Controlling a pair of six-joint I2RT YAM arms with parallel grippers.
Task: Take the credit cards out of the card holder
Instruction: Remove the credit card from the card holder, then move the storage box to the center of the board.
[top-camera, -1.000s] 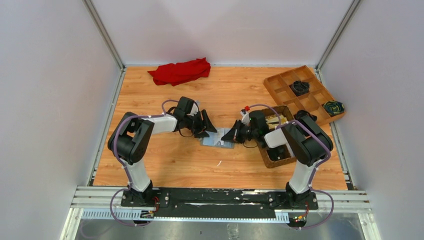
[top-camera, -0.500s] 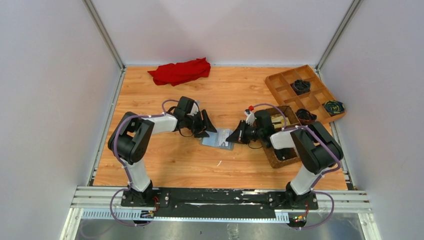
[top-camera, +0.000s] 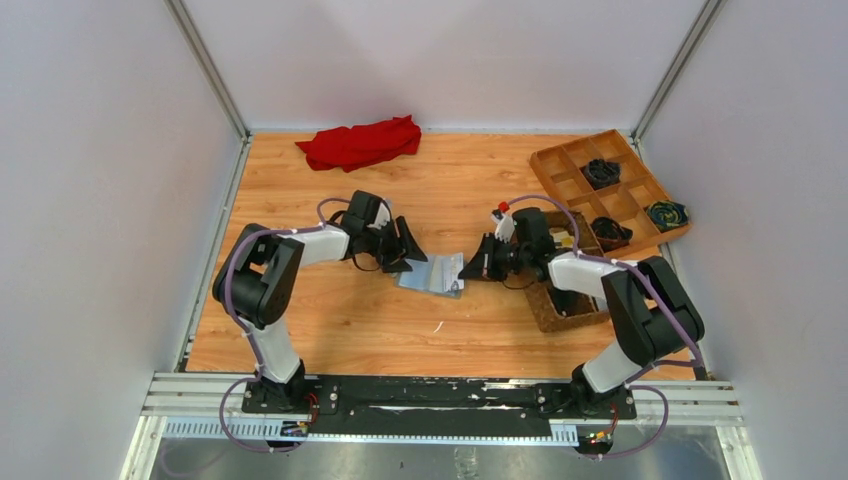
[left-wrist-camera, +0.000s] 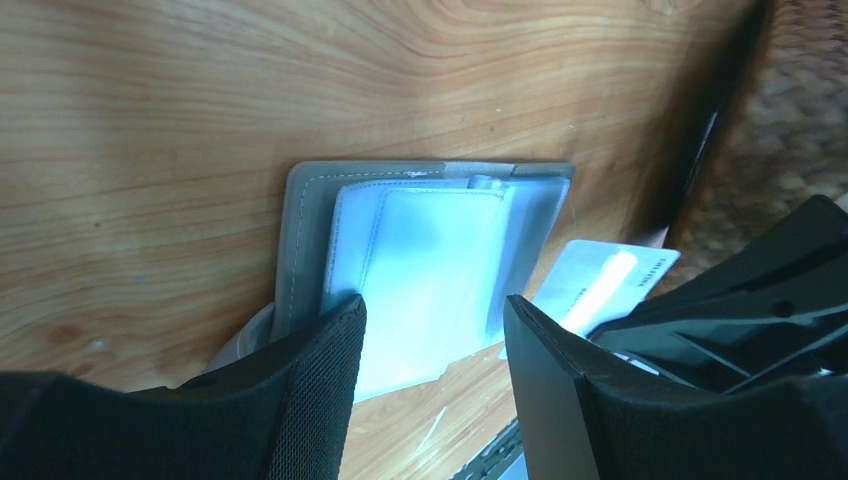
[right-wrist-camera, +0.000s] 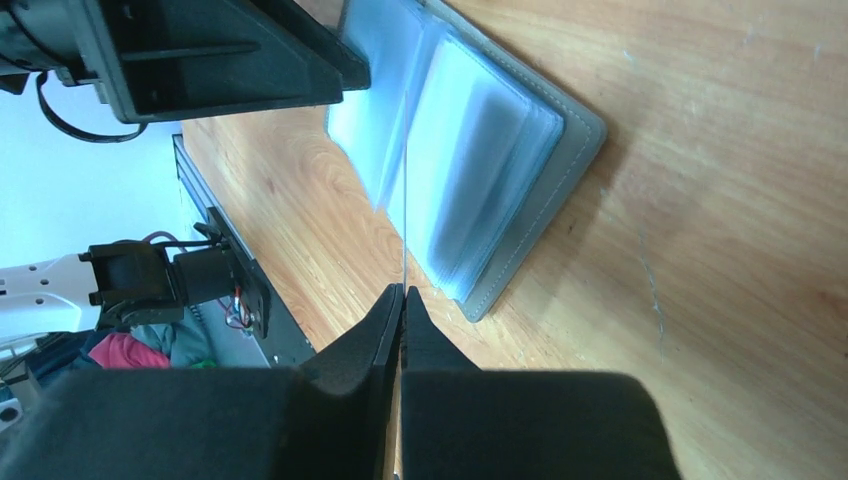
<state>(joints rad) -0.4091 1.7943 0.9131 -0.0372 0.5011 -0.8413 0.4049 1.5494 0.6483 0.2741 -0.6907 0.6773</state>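
The card holder (top-camera: 424, 280) lies open on the table, its grey rim (left-wrist-camera: 298, 220) and pale blue-grey slotted inside (left-wrist-camera: 430, 260) facing up. My left gripper (top-camera: 411, 254) is open, its fingers (left-wrist-camera: 310, 390) set on the holder's near-left edge (left-wrist-camera: 435, 335). My right gripper (top-camera: 472, 267) is shut on a pale credit card (top-camera: 450, 267), held just right of the holder. The card shows flat in the left wrist view (left-wrist-camera: 600, 285) and edge-on in the right wrist view (right-wrist-camera: 405, 200), above the holder (right-wrist-camera: 500, 160). My right fingertips (right-wrist-camera: 402, 296) are pressed together on it. No tan-gold card shows.
A brown woven basket (top-camera: 556, 305) sits under my right arm. A wooden divided tray (top-camera: 575, 175) with dark items stands at the back right. A red cloth (top-camera: 360, 142) lies at the back. Walls close in the table on three sides.
My right gripper has drawn back to the right with the pale card, which now shows beside the holder. The right elbow has swung right. My left gripper shifted slightly left.
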